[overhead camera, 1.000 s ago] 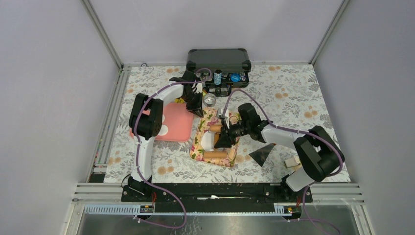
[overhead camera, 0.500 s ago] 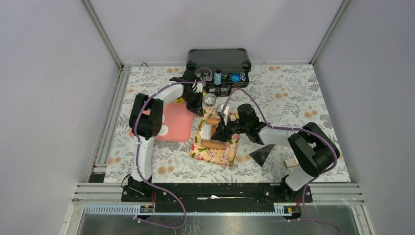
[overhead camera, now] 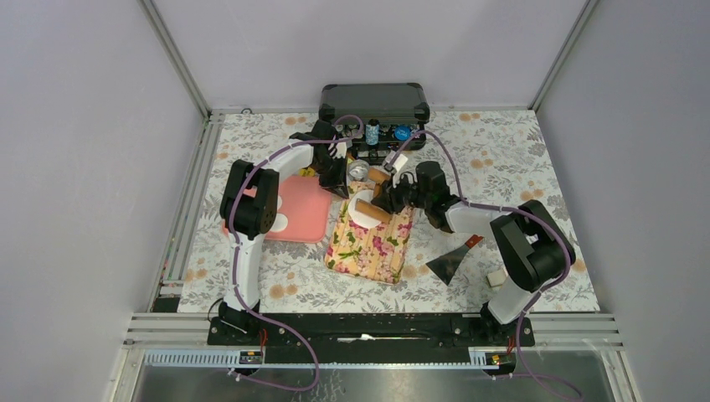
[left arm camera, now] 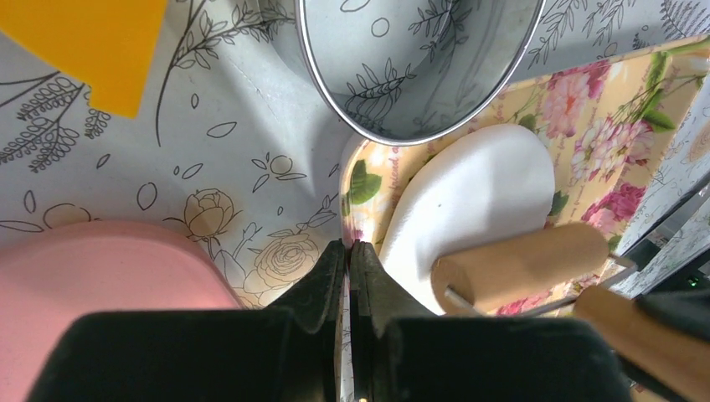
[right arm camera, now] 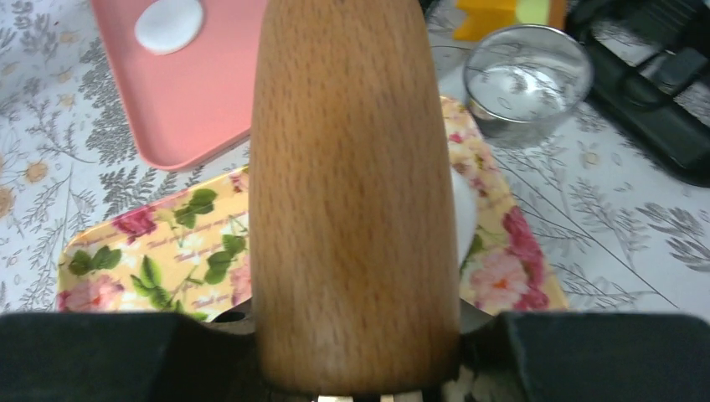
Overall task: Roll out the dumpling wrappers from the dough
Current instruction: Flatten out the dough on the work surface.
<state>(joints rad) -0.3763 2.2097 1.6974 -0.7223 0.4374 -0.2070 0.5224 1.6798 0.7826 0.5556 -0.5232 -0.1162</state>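
Note:
A flattened white piece of dough (left arm camera: 477, 193) lies at the far end of the floral tray (overhead camera: 368, 247), with the wooden rolling pin's roller (left arm camera: 519, 264) resting on it. My right gripper (overhead camera: 393, 197) is shut on the rolling pin's handle (right arm camera: 352, 167), which fills the right wrist view; a sliver of dough (right arm camera: 465, 213) shows beside it. My left gripper (left arm camera: 350, 251) is shut, pinching the floral tray's corner rim (left arm camera: 356, 197) next to the dough. At least two finished dumpling wrappers lie on the pink tray (overhead camera: 306, 209).
A round silver tin (overhead camera: 358, 171) stands just beyond the floral tray, with a yellow block (left arm camera: 92, 42) beside it. An open black case (overhead camera: 374, 105) sits at the back. A scraper (overhead camera: 452, 261) and a small white block (overhead camera: 497, 276) lie right of the tray.
My right gripper has pushed the rolling pin from the tray's near half to its far end, and the dough now shows there. The left arm has stayed put.

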